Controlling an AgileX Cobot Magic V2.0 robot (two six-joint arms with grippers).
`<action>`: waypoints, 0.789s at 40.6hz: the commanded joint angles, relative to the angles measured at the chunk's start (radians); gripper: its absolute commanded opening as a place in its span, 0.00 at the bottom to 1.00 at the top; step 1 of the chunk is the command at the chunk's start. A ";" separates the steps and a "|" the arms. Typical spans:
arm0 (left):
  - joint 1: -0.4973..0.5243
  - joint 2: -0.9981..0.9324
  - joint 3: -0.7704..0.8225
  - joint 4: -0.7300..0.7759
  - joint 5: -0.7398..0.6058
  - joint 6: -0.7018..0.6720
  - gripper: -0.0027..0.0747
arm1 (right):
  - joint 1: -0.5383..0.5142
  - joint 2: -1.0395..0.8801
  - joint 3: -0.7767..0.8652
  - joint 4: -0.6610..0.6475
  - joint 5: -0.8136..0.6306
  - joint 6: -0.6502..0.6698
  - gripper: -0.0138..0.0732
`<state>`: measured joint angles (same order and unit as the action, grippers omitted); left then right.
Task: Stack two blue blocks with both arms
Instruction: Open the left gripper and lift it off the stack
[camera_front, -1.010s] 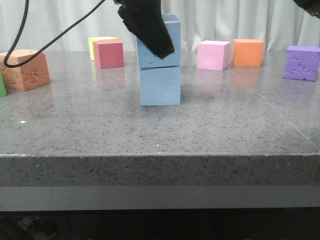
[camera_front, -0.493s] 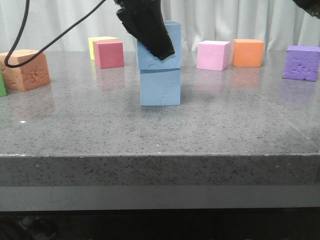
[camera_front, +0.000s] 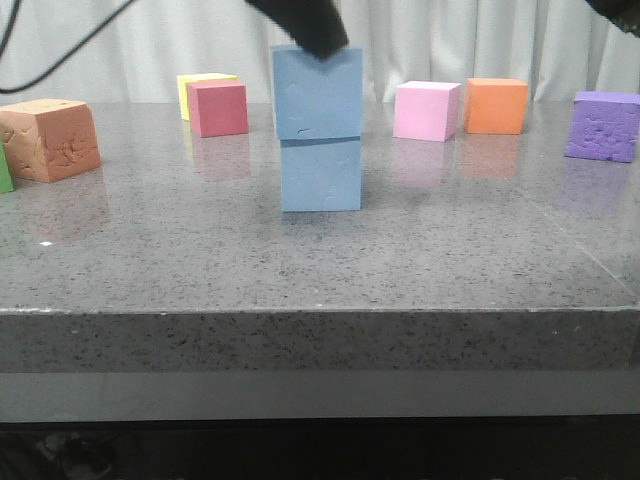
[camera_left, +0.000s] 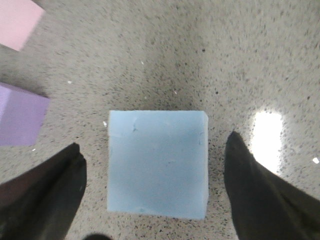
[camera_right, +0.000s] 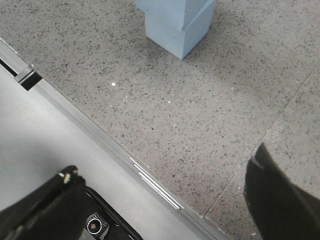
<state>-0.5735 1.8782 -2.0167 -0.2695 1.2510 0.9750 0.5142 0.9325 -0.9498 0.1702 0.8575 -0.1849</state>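
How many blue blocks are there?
2. One blue block sits on the table mid-scene; the other is stacked on top of it. None seem hidden.

Sky-blue blocks, a black left claw, and a grey-speckled table.

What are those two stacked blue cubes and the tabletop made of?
The blue blocks, upper and lower, look like matte foam: pebbly, slightly dented faces. The table looks like polished speckled grey stone, possibly granite or an imitation: it mirrors the cubes faintly.
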 joint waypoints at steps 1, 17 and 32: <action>-0.009 -0.100 -0.034 -0.027 -0.049 -0.106 0.74 | -0.005 -0.016 -0.025 0.001 -0.050 0.000 0.90; -0.009 -0.253 -0.059 0.107 -0.106 -0.796 0.74 | -0.005 -0.016 -0.025 0.001 -0.050 0.000 0.90; -0.009 -0.523 0.265 0.160 -0.093 -0.878 0.74 | -0.005 -0.014 -0.025 0.001 -0.058 0.000 0.90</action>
<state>-0.5735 1.4554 -1.8191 -0.1069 1.2378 0.1129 0.5142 0.9325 -0.9498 0.1702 0.8575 -0.1849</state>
